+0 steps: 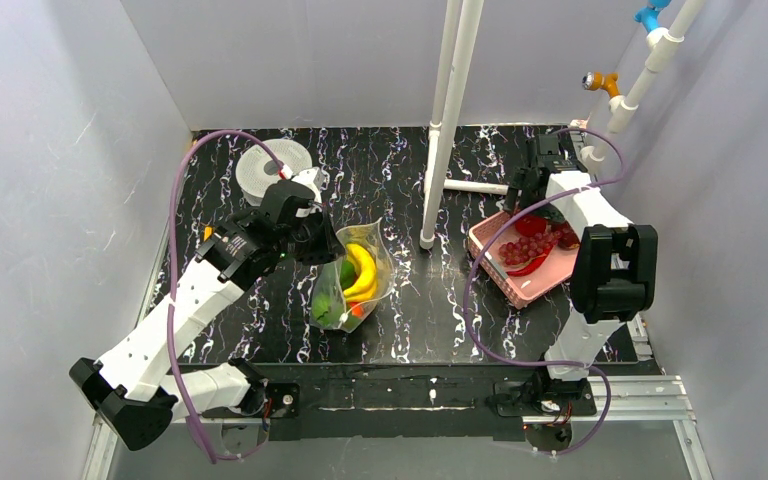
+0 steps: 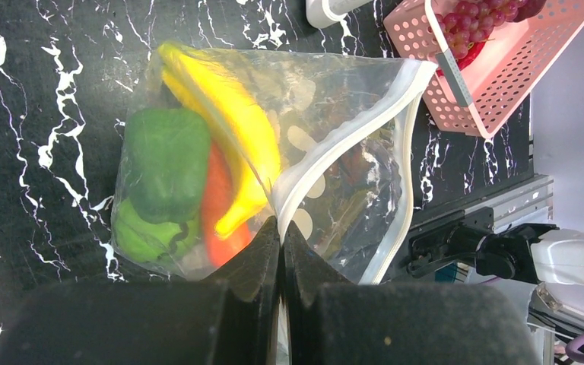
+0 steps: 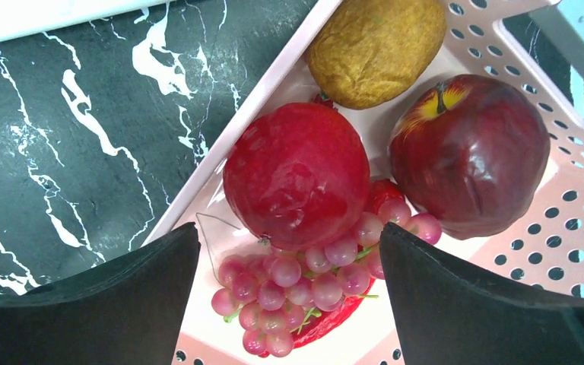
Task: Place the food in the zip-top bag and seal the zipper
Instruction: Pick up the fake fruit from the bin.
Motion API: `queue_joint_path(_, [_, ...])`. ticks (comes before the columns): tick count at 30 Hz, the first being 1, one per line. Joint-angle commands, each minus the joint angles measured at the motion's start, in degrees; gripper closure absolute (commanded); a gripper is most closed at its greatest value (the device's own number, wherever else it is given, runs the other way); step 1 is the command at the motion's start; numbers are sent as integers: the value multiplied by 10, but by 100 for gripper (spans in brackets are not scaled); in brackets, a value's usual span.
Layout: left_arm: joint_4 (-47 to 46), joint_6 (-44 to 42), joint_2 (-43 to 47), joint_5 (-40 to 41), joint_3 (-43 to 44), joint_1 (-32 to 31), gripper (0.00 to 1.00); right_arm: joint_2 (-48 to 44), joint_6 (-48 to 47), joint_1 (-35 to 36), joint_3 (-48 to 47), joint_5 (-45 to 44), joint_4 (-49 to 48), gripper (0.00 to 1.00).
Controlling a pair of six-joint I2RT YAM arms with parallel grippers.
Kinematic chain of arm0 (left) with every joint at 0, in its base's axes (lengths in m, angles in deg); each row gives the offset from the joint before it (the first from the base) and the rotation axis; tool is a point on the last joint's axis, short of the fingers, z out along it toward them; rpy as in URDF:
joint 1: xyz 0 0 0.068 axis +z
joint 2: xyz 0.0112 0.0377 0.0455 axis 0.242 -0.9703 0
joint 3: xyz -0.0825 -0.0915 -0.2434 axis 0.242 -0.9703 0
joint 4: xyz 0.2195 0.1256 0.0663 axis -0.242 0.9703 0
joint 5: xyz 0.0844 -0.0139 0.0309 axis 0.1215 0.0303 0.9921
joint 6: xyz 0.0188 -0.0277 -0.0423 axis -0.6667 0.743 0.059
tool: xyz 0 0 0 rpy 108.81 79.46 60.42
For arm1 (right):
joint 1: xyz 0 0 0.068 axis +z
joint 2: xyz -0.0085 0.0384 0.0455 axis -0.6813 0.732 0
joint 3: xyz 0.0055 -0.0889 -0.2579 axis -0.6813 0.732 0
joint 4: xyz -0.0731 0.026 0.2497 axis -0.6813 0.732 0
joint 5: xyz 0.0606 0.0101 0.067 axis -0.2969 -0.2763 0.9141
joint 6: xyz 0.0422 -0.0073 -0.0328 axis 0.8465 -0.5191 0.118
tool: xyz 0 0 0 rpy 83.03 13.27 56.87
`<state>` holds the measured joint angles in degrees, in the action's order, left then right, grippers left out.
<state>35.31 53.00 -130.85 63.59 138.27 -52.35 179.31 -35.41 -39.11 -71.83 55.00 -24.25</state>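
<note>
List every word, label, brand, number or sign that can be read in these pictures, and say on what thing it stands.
None: no text can be read in any of the three views.
zip-top bag: only whitish dots, no letters.
pink basket: only round holes, no label.

Lab enclosure, grey panels (image 1: 50,150), PVC frame (image 1: 450,100)
</note>
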Motion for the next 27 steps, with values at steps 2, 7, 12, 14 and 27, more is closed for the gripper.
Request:
queue_joint_path(2, [10, 0, 7, -6, 22, 2, 100, 7, -46, -12, -23, -4, -18, 6])
queue_joint_path(7, [14, 0, 7, -5, 23, 2, 100, 23, -83, -17, -27, 6, -38, 6])
queue_joint_path(12, [19, 1, 4, -6, 27, 2, 100, 39, -106, -20, -36, 25, -47, 7])
queue_joint_path(14, [19, 3, 4, -5, 27, 1, 100, 49, -108, -20, -42, 32, -45, 9])
queue_joint_path(27, [19, 12, -1, -9, 28, 1, 100, 6, -87, -19, -24, 60, -35, 58])
